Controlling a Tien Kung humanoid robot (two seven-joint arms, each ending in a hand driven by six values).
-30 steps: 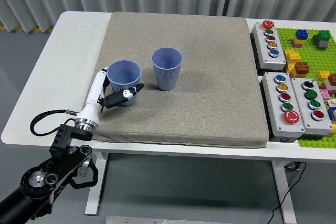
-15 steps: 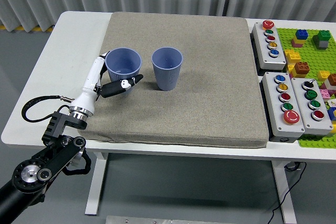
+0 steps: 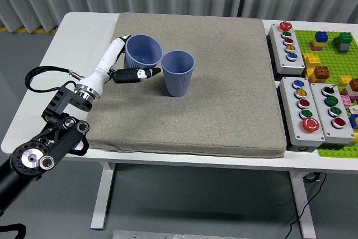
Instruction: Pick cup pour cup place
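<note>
The left hand (image 3: 130, 64) is reaching in from the left over the grey mat (image 3: 224, 110), its white and black fingers (image 3: 137, 74) wrapping around a blue cup (image 3: 144, 52). One white finger is running up the cup's left side while the dark fingers are pressing against its near side, close to the base. The held cup is sitting above the far-left part of the mat, tilting slightly so that its open mouth is showing; whether anything is inside it cannot be told. It is a plain, tapered, light blue-violet plastic cup with a finely ribbed wall and a thin rim.

A second cup (image 3: 178, 73) of the same colour and shape is standing upright on the mat just to the right of the held one, its rim almost meeting the other's rim; whether they are touching cannot be told. Its inside is looking smooth and blue.

The mat is covering most of the white table (image 3: 72, 60). At the right edge, three grey button boxes (image 3: 305, 103) are lying with coloured round buttons, and farther right a green baseplate (image 3: 335, 54) is carrying coloured building bricks. A black cable (image 3: 45, 74) is looping beside the left arm's wrist, over the table's left side.
</note>
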